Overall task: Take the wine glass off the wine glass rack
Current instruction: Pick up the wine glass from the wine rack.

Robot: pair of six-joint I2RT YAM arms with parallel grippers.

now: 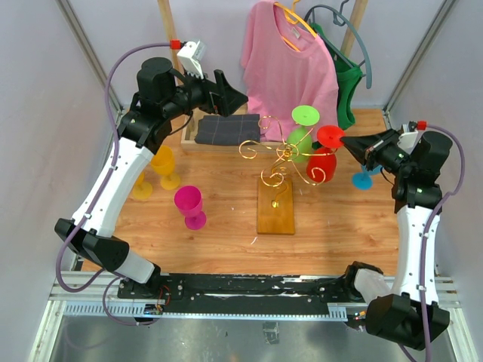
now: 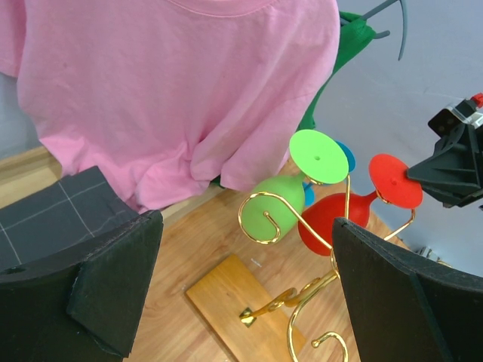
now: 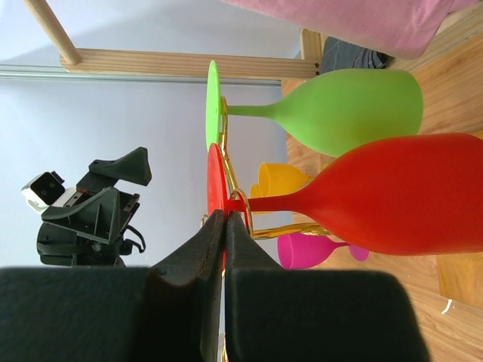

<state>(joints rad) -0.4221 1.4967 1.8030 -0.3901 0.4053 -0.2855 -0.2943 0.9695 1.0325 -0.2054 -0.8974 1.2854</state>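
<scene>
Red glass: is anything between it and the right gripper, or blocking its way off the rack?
Nothing: right gripper pinches the red glass by its foot. The rack hooks its stem; a green glass hangs alongside.

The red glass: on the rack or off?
On. The red glass hangs upside down from the gold rack, right pincer shut on its foot.

On the wooden table [image 1: 226, 234], two yellow goblets [image 1: 164, 162] stand at the left with a magenta goblet [image 1: 190, 205] nearer, a dark grey folded cloth [image 1: 226, 130] lies far left, a blue glass [image 1: 362, 179] sits at the right, and a pink T-shirt [image 1: 290, 60] and a green garment [image 1: 346, 90] hang at the far edge.
</scene>
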